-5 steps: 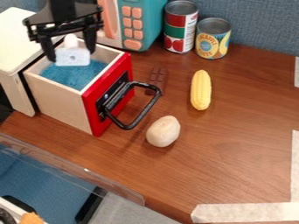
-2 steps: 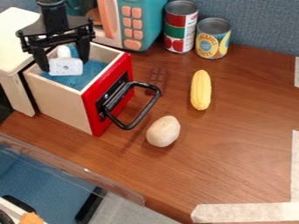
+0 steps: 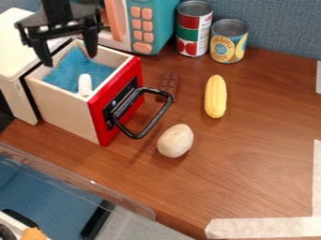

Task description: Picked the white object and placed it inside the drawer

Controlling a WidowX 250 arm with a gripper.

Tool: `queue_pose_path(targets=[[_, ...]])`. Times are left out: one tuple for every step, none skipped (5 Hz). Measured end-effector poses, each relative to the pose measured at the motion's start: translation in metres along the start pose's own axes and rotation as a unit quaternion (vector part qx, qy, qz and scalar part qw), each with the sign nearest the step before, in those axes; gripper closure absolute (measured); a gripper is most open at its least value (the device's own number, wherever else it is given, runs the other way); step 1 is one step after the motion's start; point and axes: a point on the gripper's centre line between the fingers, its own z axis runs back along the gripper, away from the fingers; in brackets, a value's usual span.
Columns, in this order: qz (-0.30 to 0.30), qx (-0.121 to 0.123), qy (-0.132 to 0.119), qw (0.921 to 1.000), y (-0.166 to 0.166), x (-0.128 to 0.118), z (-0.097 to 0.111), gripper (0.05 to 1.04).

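Note:
The black gripper (image 3: 70, 55) hangs over the back left part of the drawer, open, with nothing between its fingers. Inside the drawer (image 3: 64, 108), the white object (image 3: 85, 85) lies near the front wall, its narrow part sticking up; its lower part is hidden behind the drawer's wall. Blue lining (image 3: 70, 70) covers the drawer's bottom. The drawer is pulled out, with a red front (image 3: 133, 75) and a black handle (image 3: 154, 121).
A chocolate bar (image 3: 169, 85), yellow corn (image 3: 216, 96) and a pale round object (image 3: 175, 140) lie right of the drawer. Two cans (image 3: 194, 29) and a teal toy microwave (image 3: 153, 23) stand behind. A clear ledge (image 3: 75, 176) runs along the lower left.
The white object has left the gripper and dropped into the drawer, toward its front. The gripper has opened, after moving slightly left earlier.

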Motion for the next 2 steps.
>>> queue_pose_path(targets=[[-0.01,-0.003,-0.01,0.9999,0.003,-0.004,0.017,0.084],[-0.025,0.015,0.012,0.9995,0.01,-0.012,0.032,0.084]])
